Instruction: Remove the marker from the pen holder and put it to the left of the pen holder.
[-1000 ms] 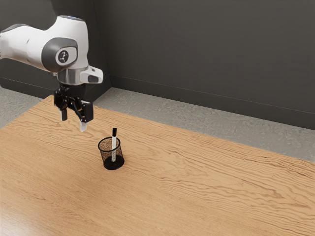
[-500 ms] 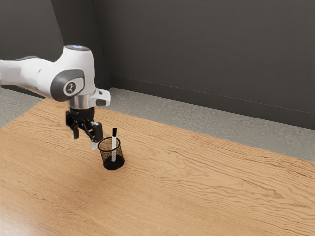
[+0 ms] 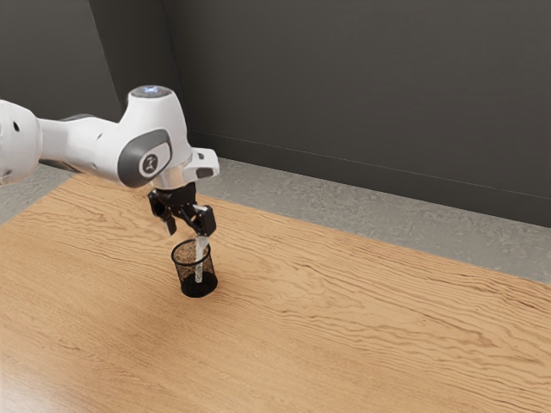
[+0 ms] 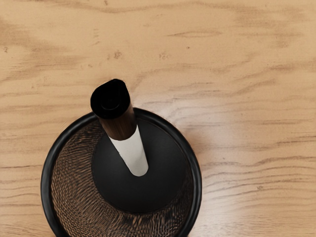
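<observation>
My gripper hangs, 2 fingers spread, at 12 o'clock from the cup in the exterior view; the marker leans inside. It looks light, stiff, slippery: best pinched around its cap.

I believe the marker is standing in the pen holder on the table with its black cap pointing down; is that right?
Not quite: the black cap points up, as the wrist view shows. The marker is indeed standing in the pen holder on the table.
</observation>
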Controlling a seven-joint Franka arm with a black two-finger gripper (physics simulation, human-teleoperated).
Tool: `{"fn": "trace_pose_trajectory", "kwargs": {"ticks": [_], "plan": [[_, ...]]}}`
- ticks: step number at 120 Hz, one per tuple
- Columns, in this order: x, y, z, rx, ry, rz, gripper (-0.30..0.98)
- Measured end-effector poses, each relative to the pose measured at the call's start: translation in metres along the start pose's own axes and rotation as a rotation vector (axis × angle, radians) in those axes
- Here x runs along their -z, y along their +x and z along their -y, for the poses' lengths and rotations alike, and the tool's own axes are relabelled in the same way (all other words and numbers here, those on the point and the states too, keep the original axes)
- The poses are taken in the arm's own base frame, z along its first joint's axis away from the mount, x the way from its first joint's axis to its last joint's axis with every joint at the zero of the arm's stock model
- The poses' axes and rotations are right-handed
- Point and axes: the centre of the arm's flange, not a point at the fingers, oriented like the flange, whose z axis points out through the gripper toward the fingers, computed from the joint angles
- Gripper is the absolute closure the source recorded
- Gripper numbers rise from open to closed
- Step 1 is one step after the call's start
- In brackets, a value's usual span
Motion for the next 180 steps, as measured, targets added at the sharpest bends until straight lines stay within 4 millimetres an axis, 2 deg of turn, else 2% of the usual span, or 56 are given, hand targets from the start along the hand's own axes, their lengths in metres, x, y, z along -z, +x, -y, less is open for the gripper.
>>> {"fn": "trace_pose_trajectory", "kwargs": {"ticks": [43,98,117,145,180], "plan": [[-0.016,0.026,0.005,0.027,-0.002,-0.016,0.07],[-0.026,0.042,0.012,0.03,0.002,-0.022,0.07],[-0.022,0.044,0.012,0.032,-0.001,-0.031,0.11],[-0.022,0.043,0.021,0.046,0.002,-0.028,0.38],[-0.026,0.043,0.02,0.039,0.006,-0.022,0.51]]}}
